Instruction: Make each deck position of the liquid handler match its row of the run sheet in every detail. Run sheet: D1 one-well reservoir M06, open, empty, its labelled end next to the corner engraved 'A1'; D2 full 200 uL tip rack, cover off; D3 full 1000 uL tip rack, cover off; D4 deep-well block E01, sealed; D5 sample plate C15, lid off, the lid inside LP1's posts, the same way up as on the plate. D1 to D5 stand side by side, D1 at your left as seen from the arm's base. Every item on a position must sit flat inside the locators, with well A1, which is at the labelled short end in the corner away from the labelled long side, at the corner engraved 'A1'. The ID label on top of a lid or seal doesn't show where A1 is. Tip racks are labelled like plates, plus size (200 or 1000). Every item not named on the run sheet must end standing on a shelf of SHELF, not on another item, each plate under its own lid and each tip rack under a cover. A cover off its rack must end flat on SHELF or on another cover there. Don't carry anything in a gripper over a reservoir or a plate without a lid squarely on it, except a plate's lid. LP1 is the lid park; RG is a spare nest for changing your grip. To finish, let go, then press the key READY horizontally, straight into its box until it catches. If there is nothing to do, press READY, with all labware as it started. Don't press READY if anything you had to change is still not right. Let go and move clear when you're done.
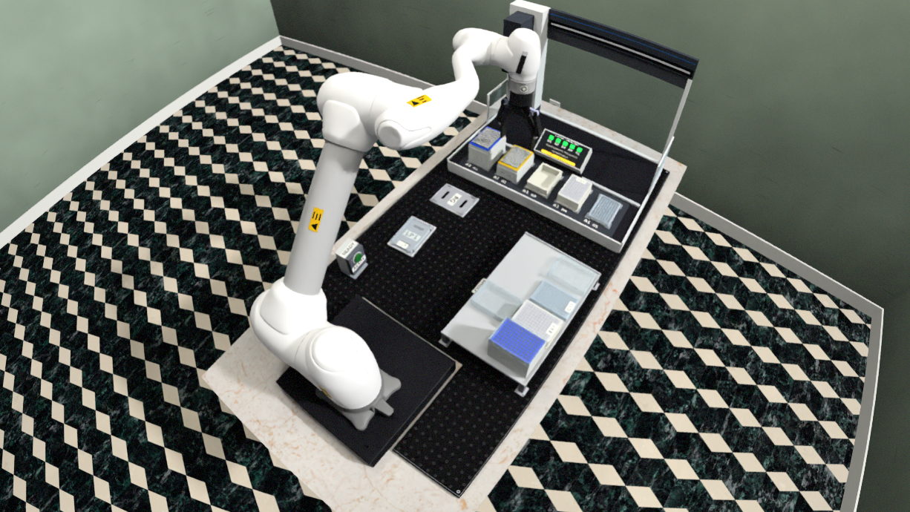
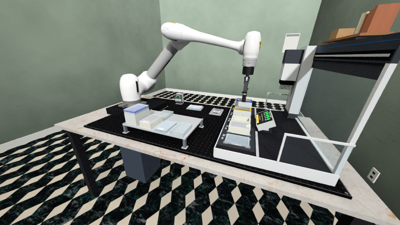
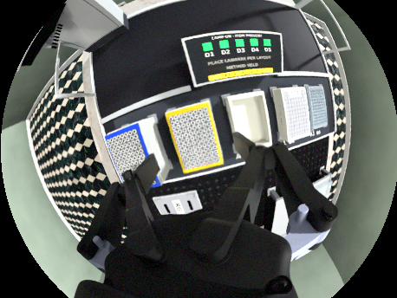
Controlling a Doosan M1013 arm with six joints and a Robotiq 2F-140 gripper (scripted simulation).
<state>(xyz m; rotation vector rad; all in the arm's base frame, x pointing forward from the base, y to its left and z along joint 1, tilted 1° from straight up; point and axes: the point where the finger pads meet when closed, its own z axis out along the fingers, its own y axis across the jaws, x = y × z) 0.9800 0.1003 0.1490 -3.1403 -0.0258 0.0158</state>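
Observation:
My gripper (image 1: 519,129) is open and empty, pointing down above the deck just behind the two left positions; it also shows in the wrist view (image 3: 195,153). Along the deck row stand a blue-rimmed tip rack (image 1: 485,145), a yellow-rimmed tip rack (image 1: 515,162), an open white reservoir (image 1: 543,179), a white deep-well block (image 1: 574,192) and a clear plate (image 1: 603,209). None of the racks has a cover on. In the wrist view the blue rack (image 3: 129,149) and yellow rack (image 3: 194,137) lie under my fingers, with the reservoir (image 3: 250,118) to the right.
The status panel (image 1: 562,150) with green lights stands behind the row. SHELF (image 1: 524,298) holds a blue-covered rack (image 1: 516,340), a white plate (image 1: 537,317) and several flat clear items. LP1 (image 1: 411,236) carries a clear lid. RG (image 1: 456,202) is nearer the row and READY (image 1: 355,259) nearer the base. The pipetting gantry (image 2: 291,72) stands close behind.

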